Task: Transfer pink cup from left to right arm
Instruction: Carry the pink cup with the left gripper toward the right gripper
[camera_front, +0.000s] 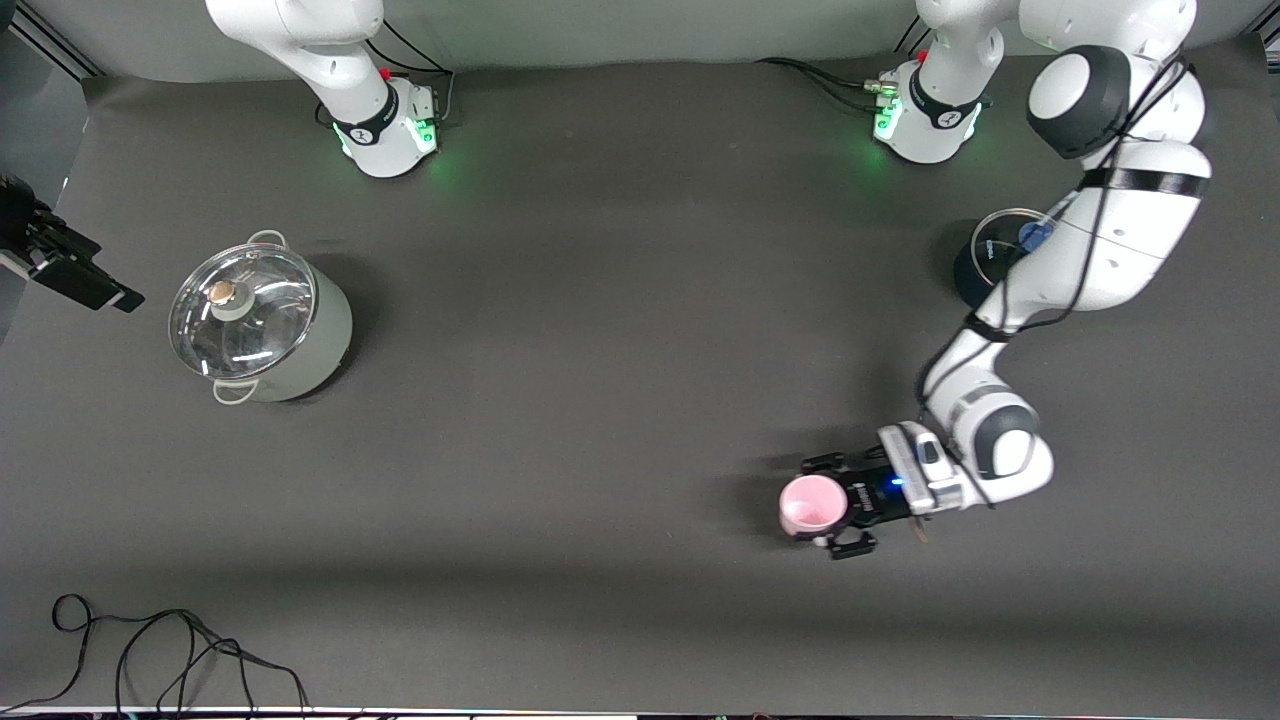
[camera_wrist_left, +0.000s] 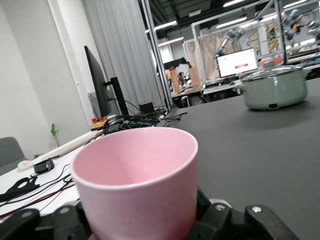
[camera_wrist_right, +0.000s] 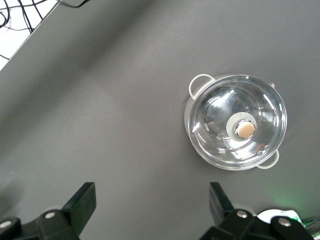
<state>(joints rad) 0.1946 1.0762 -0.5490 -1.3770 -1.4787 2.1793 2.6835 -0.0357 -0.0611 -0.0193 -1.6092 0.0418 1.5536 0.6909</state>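
The pink cup (camera_front: 812, 503) is held upright in the left gripper (camera_front: 838, 505), whose black fingers (camera_front: 852, 545) are closed against its sides. In the front view the cup is seen at about five o'clock from the table's middle, toward the left arm's end; it is raised off the dark mat (camera_front: 600, 420).

The right gripper (camera_wrist_right: 150, 205) is spread wide and empty, and is held high over the right arm's end of the table, above the lidded pale-green pot (camera_front: 262, 318), which is seen at about nine o'clock from the middle. In the front view both arms' bases are shown. A dark lidded pot (camera_front: 985, 262) is partly hidden under the left arm.

The pickup is judged done. The meeting of the grippers, the right gripper's grasp and the left gripper's release are all left to do.
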